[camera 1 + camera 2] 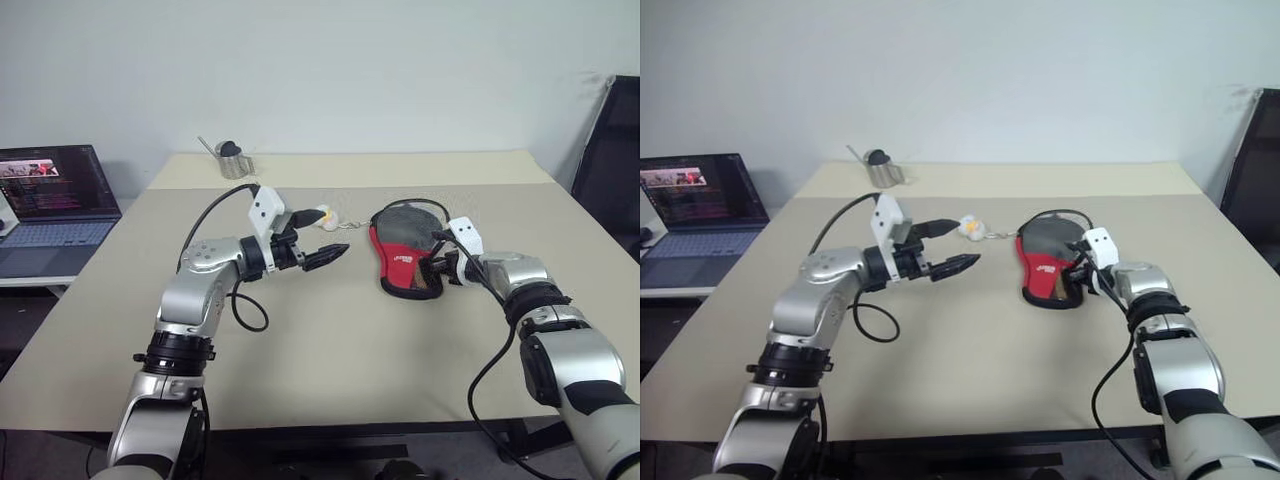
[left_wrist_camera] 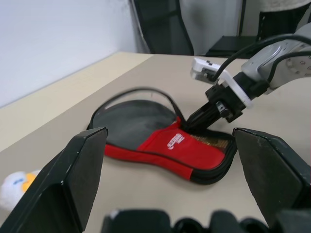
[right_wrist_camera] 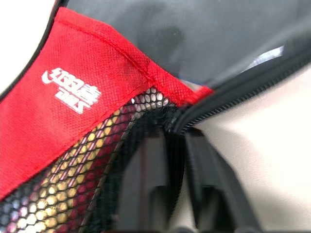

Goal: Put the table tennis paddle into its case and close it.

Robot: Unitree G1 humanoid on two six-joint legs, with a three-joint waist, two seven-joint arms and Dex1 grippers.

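The case (image 1: 400, 245) lies flat on the beige table, black round part to the rear, red lower part with white logo and mesh pocket (image 3: 58, 194) toward me. My right gripper (image 1: 432, 272) sits at the right side of the red part and is shut on the black zip edge (image 3: 228, 97), which runs in between its fingers. Up above the table, left of the case, my left gripper (image 1: 328, 232) stands open and empty, pointing toward it. The table tennis paddle is hidden; pale and red tones show through the mesh.
A small white-and-yellow plush charm (image 1: 325, 215) lies just beyond the left gripper's upper finger. A metal cup (image 1: 233, 160) stands at the table's back left. A laptop (image 1: 55, 205) sits on a side desk at left, and a black chair (image 1: 610, 160) stands at right.
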